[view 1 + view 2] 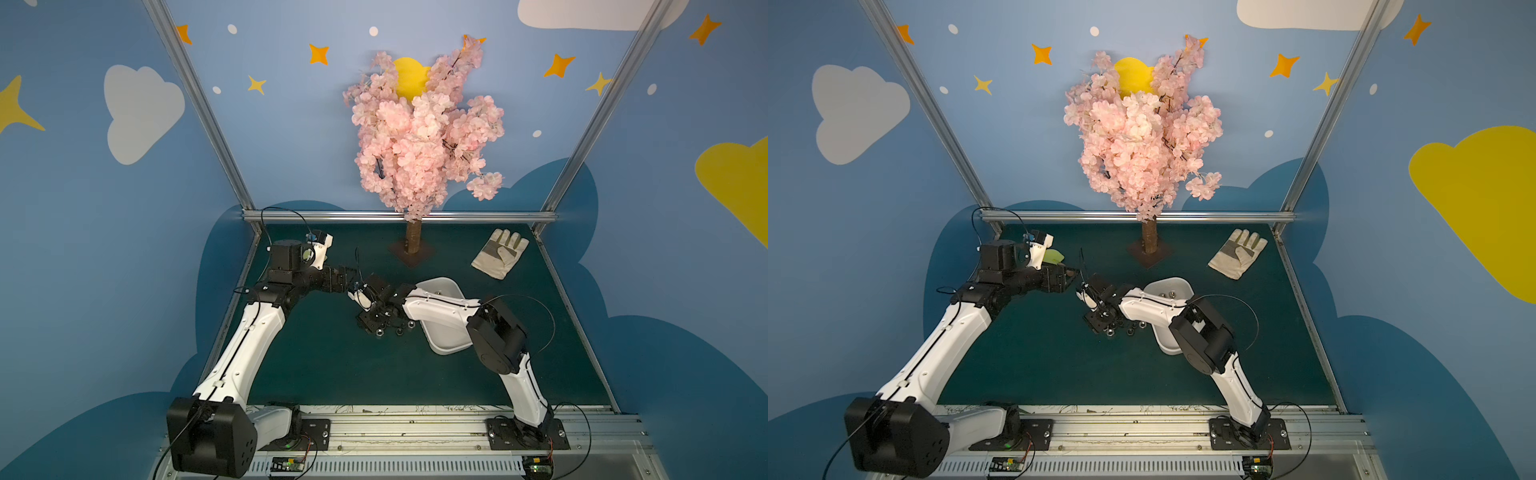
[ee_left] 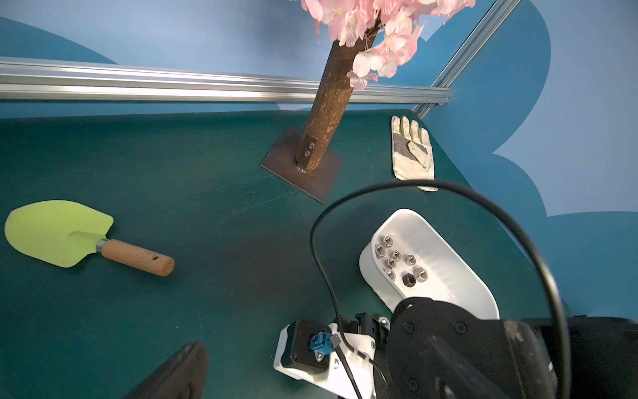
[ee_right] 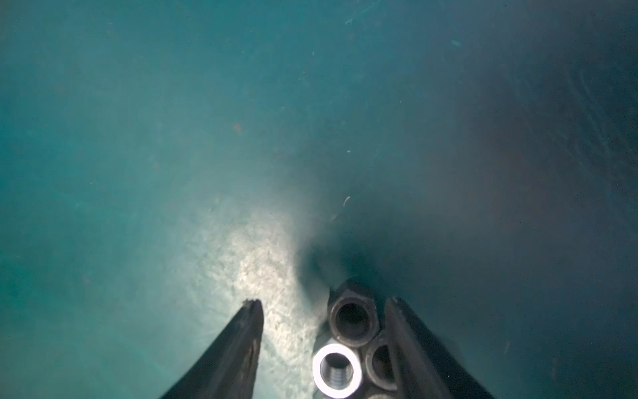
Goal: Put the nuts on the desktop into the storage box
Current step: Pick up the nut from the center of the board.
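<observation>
Arms: we counted two, both reaching toward the middle of the desktop (image 1: 332, 365).
Right gripper (image 3: 322, 301): its jaws stood released, the two dark fingers apart, with the tips down at the desktop just left of the storage box (image 2: 445, 266).
Loose nuts (image 3: 352, 317): we counted three between the fingers in the right wrist view. They touched one another, lay close against one finger and apart from the other, and none was gripped. In both top views at least three lay by the tips, and we could not tell whether more sat beneath.
Storage box: one, white, right of centre at mid-depth, partly under the right arm.
Boxed nuts (image 2: 395, 255): eight, seven shiny and one dark, toward the far end.
Left gripper (image 1: 345, 279): it hung left of centre, near the right arm's wrist. Both fingers showed, wide apart, so its jaws stood open.
Glove (image 1: 500, 252): one, far right.
Trowel (image 2: 58, 233): one, far left, lying flat.
Tree (image 1: 415, 241): one, far centre.
</observation>
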You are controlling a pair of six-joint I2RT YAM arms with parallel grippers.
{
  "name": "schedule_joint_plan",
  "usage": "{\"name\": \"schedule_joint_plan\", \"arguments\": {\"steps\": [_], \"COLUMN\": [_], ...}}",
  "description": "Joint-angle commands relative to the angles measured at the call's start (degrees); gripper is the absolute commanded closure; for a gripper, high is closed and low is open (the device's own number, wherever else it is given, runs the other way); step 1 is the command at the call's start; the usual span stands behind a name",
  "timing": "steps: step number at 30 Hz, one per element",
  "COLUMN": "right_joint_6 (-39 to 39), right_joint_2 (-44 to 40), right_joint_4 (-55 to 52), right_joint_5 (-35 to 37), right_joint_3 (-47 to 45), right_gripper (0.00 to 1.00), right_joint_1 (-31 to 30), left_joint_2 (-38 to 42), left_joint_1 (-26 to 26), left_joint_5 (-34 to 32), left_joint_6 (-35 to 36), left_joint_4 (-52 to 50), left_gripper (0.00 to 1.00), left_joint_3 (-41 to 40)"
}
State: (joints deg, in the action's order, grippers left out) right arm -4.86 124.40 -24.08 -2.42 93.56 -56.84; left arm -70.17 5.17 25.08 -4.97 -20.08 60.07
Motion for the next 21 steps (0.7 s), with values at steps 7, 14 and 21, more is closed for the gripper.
{"name": "schedule_joint_plan", "arguments": {"steps": [7, 14, 21], "right_joint_6": [1.3, 0.9, -0.2], "right_joint_2": [2.7, 1.1, -3.8], "right_joint_4": [-1.0, -0.1, 1.6], "right_joint_5": [0.9, 2.1, 2.6], "right_joint_3": [0.7, -1.8, -1.9], "right_gripper": [0.5, 0.77, 0.81], "right_joint_1": [-0.5, -0.7, 0.1], "left_joint_2": [0.6, 0.6, 0.6], "left_joint_1": [-0.5, -0.5, -0.6], "left_joint_5": [0.5, 0.3, 0.0], "left_joint_6": [0.0, 0.1, 0.1], "left_joint_4": [-0.1, -0.2, -0.2], "left_gripper": [0.0, 0.0, 0.0], "left_joint_3": [0.1, 0.1, -0.1]}}
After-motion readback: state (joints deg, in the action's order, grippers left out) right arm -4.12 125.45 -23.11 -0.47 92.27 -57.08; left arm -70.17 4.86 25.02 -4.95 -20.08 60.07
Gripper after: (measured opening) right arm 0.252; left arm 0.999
